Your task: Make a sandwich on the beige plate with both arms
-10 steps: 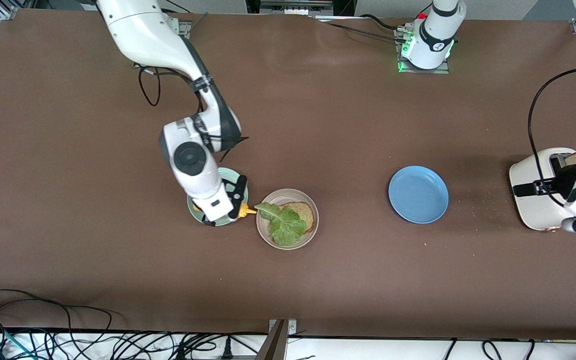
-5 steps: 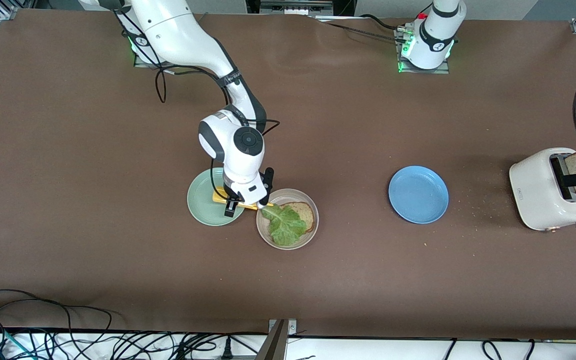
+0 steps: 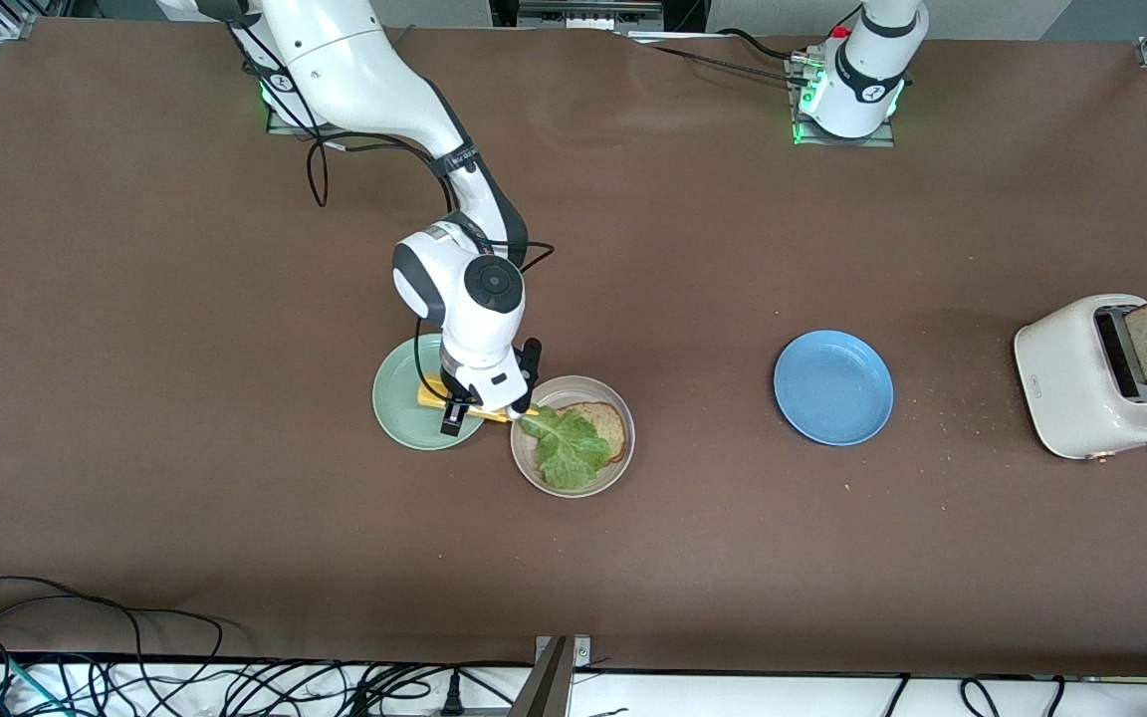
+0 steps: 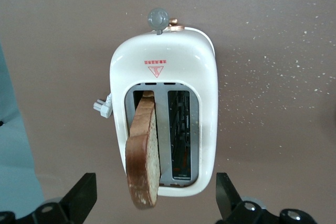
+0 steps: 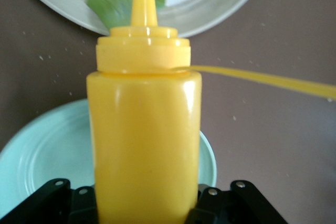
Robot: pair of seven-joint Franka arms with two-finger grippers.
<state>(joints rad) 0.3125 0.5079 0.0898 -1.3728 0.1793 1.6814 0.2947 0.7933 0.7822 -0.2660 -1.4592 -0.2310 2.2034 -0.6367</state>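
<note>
Beige plate [image 3: 525, 468] mid-desk w/ bread slice [image 3: 605, 426] + lettuce [image 3: 567, 450]. Right gripper [image 3: 479, 408] jaws clamp yellow squeeze bottle [image 5: 143, 129] over mint plate [image 3: 399, 413]. Left gripper [image 4: 155, 209] jaws wide, empty, over toaster [image 4: 181, 77] w/ toast [image 4: 143, 156].

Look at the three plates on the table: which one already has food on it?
The beige plate, between the mint-green plate and the blue plate. It carries a bread slice under a lettuce leaf; no food shows on the other two.
</note>
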